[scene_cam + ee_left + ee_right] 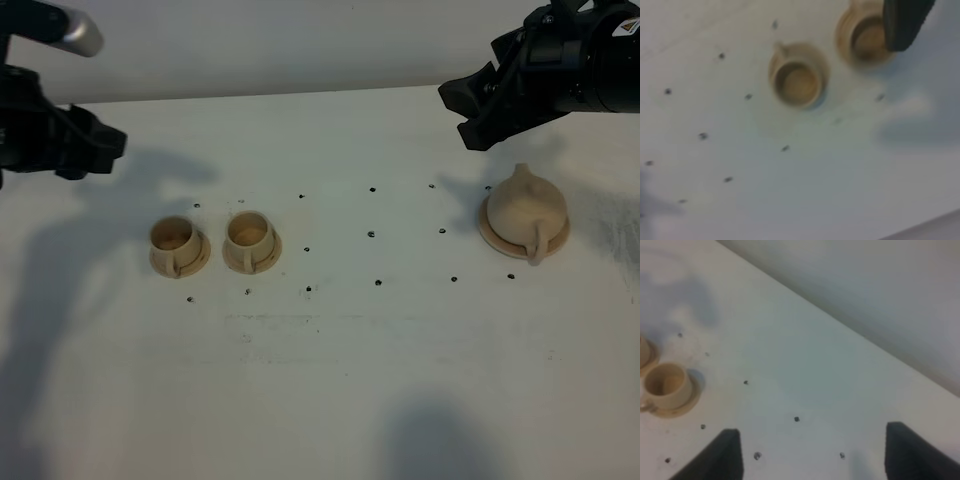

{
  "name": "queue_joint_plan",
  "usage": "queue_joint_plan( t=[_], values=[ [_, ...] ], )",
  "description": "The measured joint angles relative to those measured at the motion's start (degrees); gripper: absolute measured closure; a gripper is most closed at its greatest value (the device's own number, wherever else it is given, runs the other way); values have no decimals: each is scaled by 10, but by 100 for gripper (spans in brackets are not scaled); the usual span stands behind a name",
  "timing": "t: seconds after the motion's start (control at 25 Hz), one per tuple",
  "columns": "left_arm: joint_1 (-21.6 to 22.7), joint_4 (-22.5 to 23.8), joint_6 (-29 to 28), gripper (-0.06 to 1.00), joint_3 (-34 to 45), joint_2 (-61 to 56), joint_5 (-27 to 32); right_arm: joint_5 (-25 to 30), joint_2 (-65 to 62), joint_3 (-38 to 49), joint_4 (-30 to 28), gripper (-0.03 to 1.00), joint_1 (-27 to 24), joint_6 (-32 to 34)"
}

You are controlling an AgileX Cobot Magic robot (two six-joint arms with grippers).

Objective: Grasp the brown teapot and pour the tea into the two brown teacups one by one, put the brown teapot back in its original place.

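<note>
The brown teapot (527,205) sits upright on its round tan coaster, the original place (493,238), at the right, handle toward the front. The two brown teacups (179,245) (251,240) stand side by side at the left and look empty. My right gripper (458,115) hovers behind and left of the teapot, apart from it. In the right wrist view its jaws (812,430) stand wide open over bare table, with one teacup (667,385) and part of the other at the left edge. My left gripper (95,150) hangs behind and left of the cups. Only one finger (905,22) shows, above the teacups (797,80) (865,37).
The white table (330,380) carries a grid of small dark holes between the cups and the teapot. A pale wall rises behind the table's far edge (300,92). Arm shadows fall across the left side and front.
</note>
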Motion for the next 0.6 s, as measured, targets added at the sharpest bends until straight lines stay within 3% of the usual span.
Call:
queue_joint_plan(
  t=[0.2, 0.6],
  values=[
    [0, 92, -148, 50, 6, -74, 36, 3, 0, 0, -2, 39, 0, 18],
    [0, 119, -227, 61, 142, -290, 28, 2, 0, -2, -2, 39, 0, 34]
  ],
)
